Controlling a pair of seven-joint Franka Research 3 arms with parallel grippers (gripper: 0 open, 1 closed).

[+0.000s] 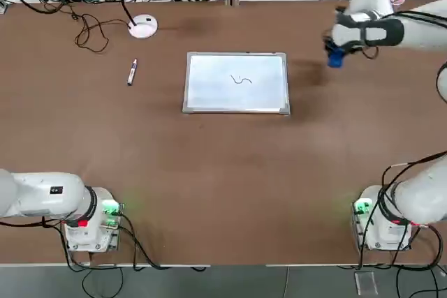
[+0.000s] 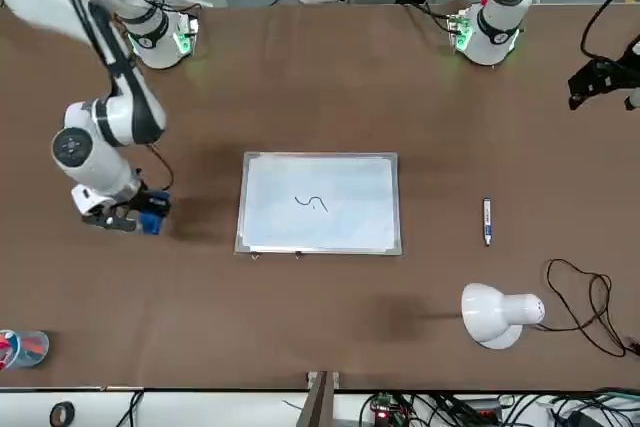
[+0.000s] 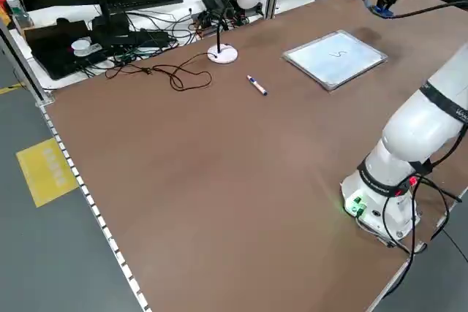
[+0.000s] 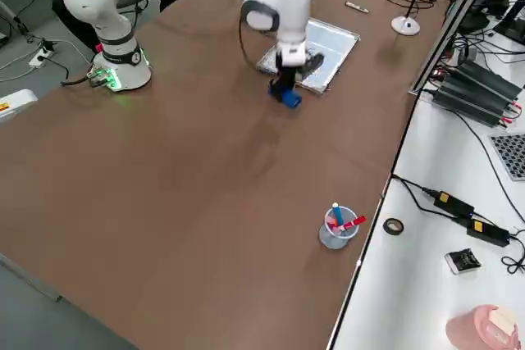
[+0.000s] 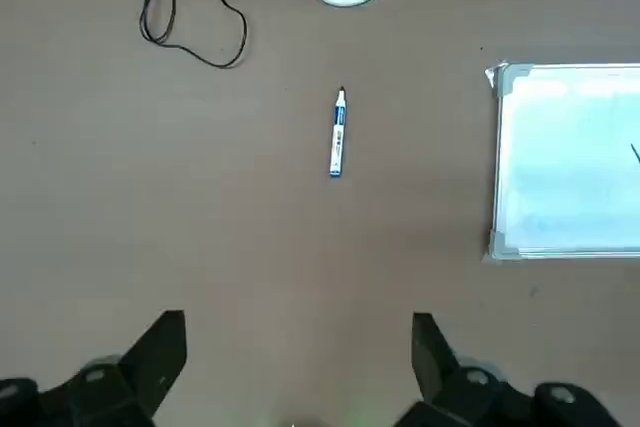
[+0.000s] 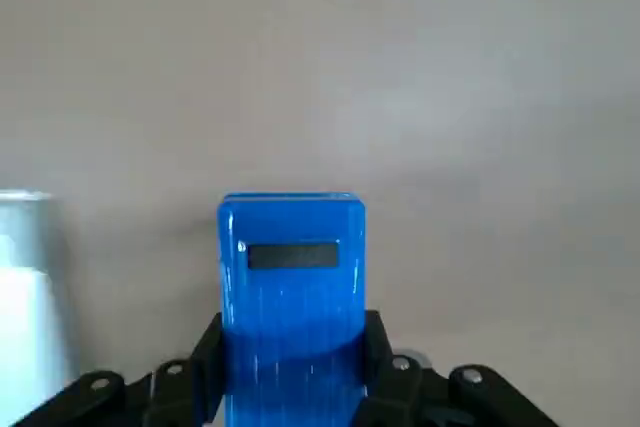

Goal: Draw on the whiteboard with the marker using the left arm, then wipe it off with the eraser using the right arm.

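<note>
One short wavy line marks the whiteboard (image 1: pixel 236 92) (hardly a masterpiece), which lies flat on the brown table (image 1: pixel 209 186). Just off its right side, the right gripper (image 6: pixel 295 362) has the blue eraser (image 6: pixel 293 297) pinched between its fingers, above the tabletop. Over on the left, the marker (image 1: pixel 132 72) lies on the table, while the left gripper (image 5: pixel 300 347) hangs above with its fingers spread, nothing between them.

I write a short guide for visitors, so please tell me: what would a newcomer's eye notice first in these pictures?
Probably the bright blue eraser, gripped by the right claw above the table, to the right of the whiteboard. Next, the pale whiteboard itself, lying on the brown table with one short wavy line near its middle.
</note>
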